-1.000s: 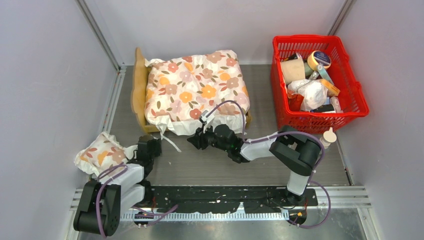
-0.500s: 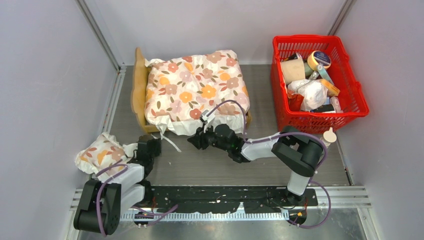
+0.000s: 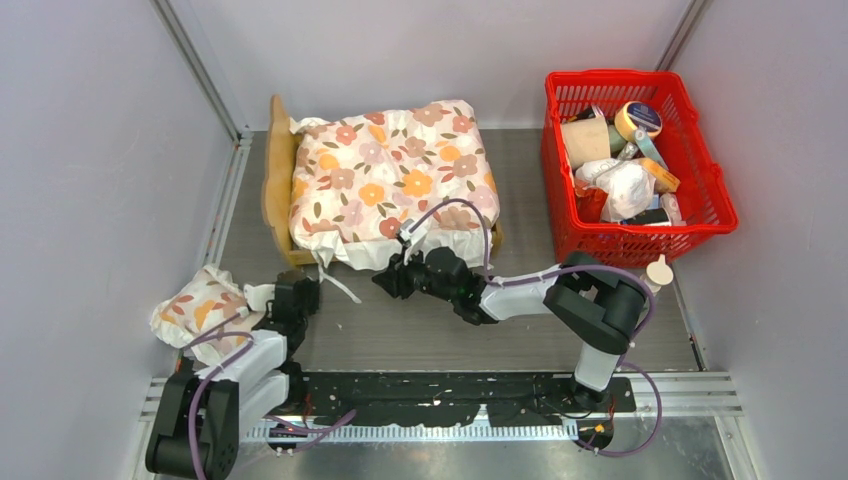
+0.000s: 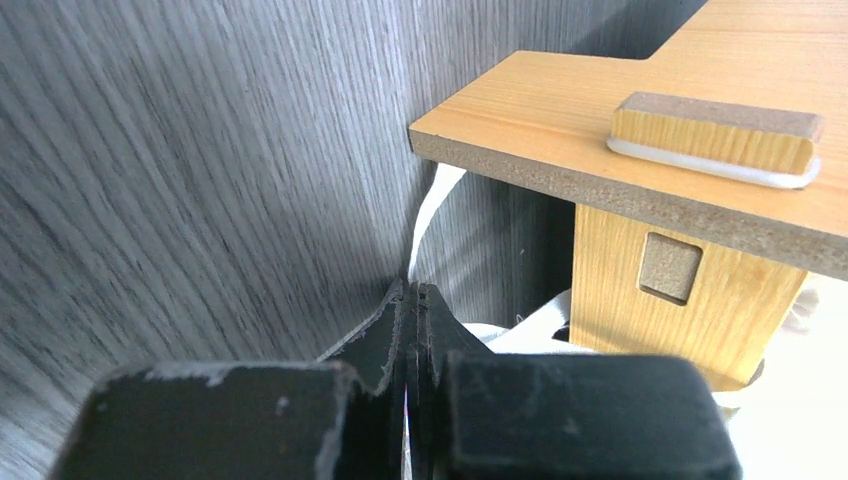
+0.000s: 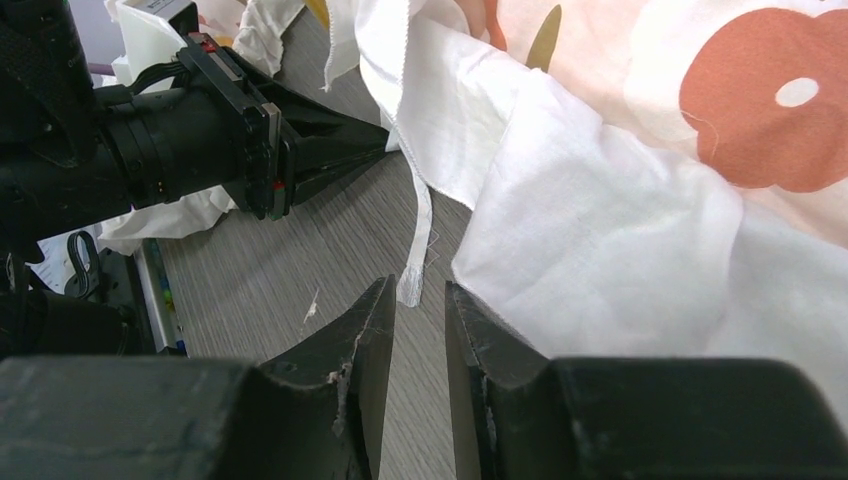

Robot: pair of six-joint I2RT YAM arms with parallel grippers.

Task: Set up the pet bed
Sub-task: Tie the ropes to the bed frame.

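Still leaves the pet bed (image 3: 277, 190) back-left on the table (image 3: 420, 335), floral cushion (image 3: 390, 180) on top. Keeps the left pincer (image 4: 410, 292) clamped on a white tie strap (image 4: 430, 205) by its corner. Has edged the right pincer (image 5: 418, 288), jaws narrowed yet apart, toward a loose tie end (image 5: 420, 215), likely for knotting.

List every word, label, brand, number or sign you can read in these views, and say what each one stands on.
No text can be read in any view.
On the round roll in the red basket: some printing on its top, too small to read.
On the floral cushion: a flower pattern only, no words.
On the pet bed: bare wood, no lettering.
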